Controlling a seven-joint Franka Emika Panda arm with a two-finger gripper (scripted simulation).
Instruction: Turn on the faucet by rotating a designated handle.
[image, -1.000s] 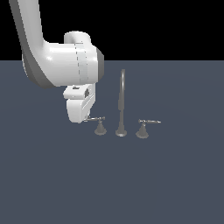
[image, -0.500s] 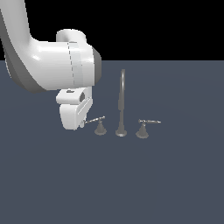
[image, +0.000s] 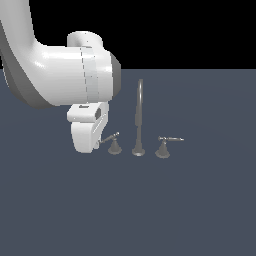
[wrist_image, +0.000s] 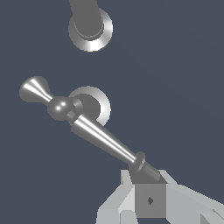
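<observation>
The faucet's tall arched spout (image: 139, 115) stands on a flared foot, seen in the wrist view as a round foot (wrist_image: 90, 27). To its exterior view's left is the handle (image: 114, 145), a grey cone with a thin bar slanting toward my gripper (image: 98, 143). In the wrist view the handle (wrist_image: 103, 140) runs as a tapered lever from its ball and cone base down to my gripper (wrist_image: 150, 194). The lever's tip rests between the fingers, which stand apart. A twin lever (image: 163, 148) points right, beyond the spout.
My bulky white arm (image: 60, 75) fills the upper part of the exterior view's left and hangs over the hand. The faucet set stands on a flat dark blue-grey floor (image: 150, 210).
The arm has swung toward the exterior view's left and looms larger. The hand has stayed at the bar's tip, and the bar now slants slightly more.
</observation>
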